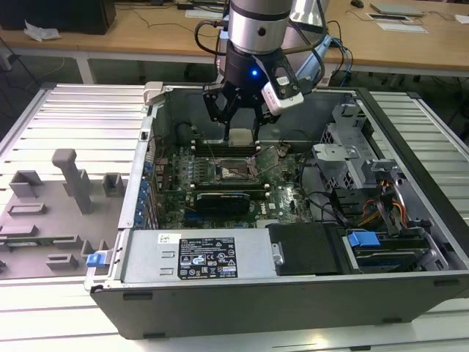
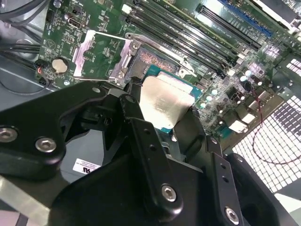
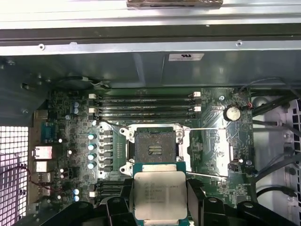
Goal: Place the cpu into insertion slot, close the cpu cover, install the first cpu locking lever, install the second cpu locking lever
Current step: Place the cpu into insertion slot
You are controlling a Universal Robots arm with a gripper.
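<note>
Fingers [image 2: 146, 141] clamped on cpu [image 1: 239, 136], held above insertion slot [image 1: 236, 170], centre of exterior view; cpu cover [image 2: 83, 52] open; risk: misaligned/tilted seating may bend socket pins.

The cpu [image 3: 159, 195] between the fingers [image 2: 141, 136] near the insertion slot [image 3: 154, 149], the cpu cover [image 2: 83, 52] beside that slot.

Looks like a robotics lab to me, not an office floor. Opened PC tower [image 1: 293, 308] lies on a ribbed aluminium desk [image 1: 73, 110] straight under the hand [image 1: 239, 130], motherboard [image 1: 289, 196] exposed. Grey fixture blocks [image 1: 73, 180] sit on that desk well off to the hand's side. Beyond the hand I see wooden desks [image 1: 146, 33] with papers [image 1: 401, 27]. Industrial arm [image 1: 256, 29] above the hand.
</note>
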